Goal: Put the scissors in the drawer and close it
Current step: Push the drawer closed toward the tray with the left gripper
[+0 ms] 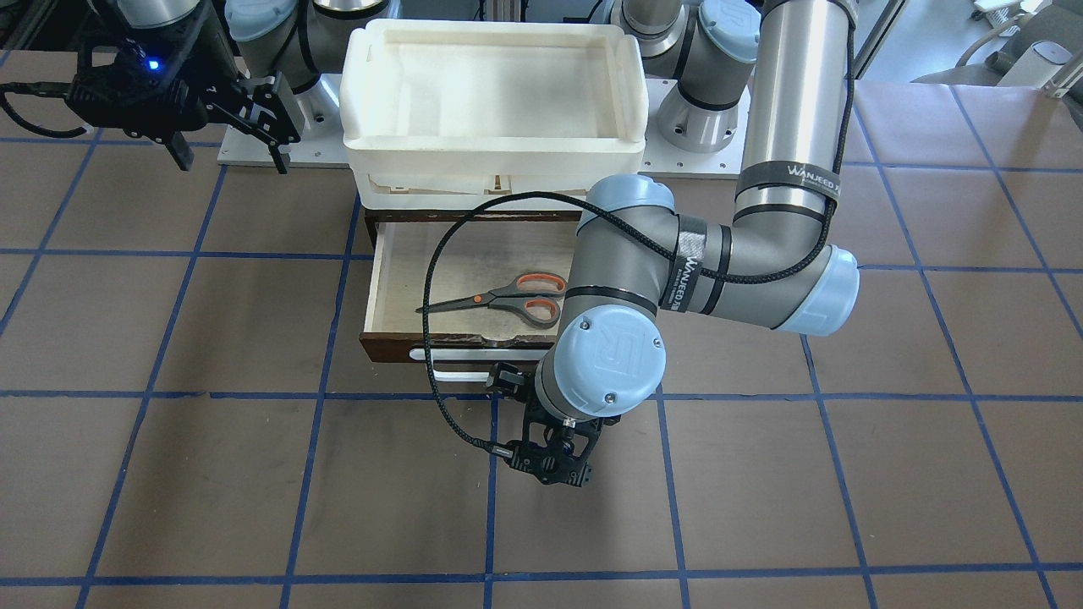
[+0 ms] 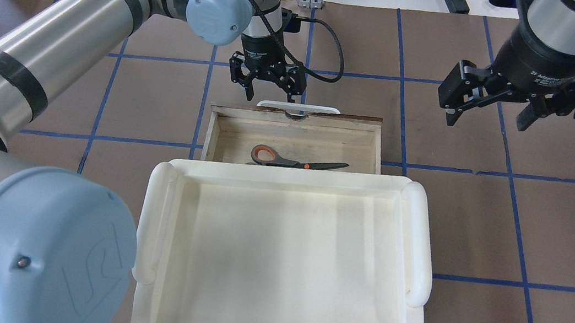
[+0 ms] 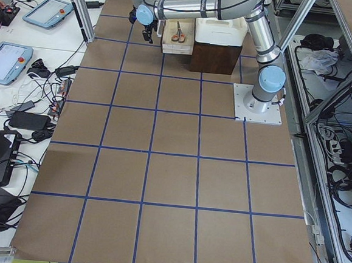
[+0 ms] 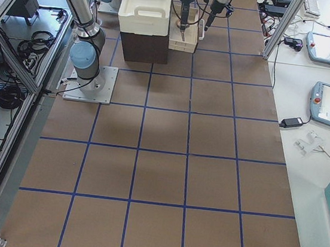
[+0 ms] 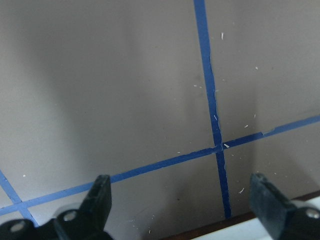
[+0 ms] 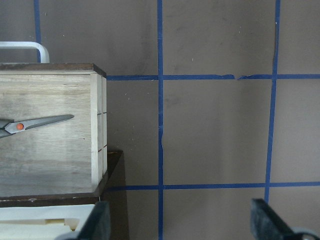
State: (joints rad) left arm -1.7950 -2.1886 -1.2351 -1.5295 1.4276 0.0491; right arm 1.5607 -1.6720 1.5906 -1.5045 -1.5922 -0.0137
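Note:
The scissors (image 1: 499, 298) lie flat inside the open drawer (image 1: 398, 279), blades towards my right; they also show in the overhead view (image 2: 293, 160) and the right wrist view (image 6: 35, 122). The drawer's dark front with its white bar handle (image 2: 298, 107) faces away from me. My left gripper (image 2: 269, 89) is open and empty, pointing down just beyond the handle, with its fingers (image 5: 97, 200) over the brown table. My right gripper (image 2: 489, 107) is open and empty, hanging above the table off the drawer's right end; it also shows in the front-facing view (image 1: 230, 152).
A white foam tray (image 2: 285, 180) sits on top of the cabinet, over the drawer's rear part. The left arm's elbow (image 1: 795, 279) is off to the left of the drawer, and its wrist is beyond the drawer's front. The table is brown with blue grid tape.

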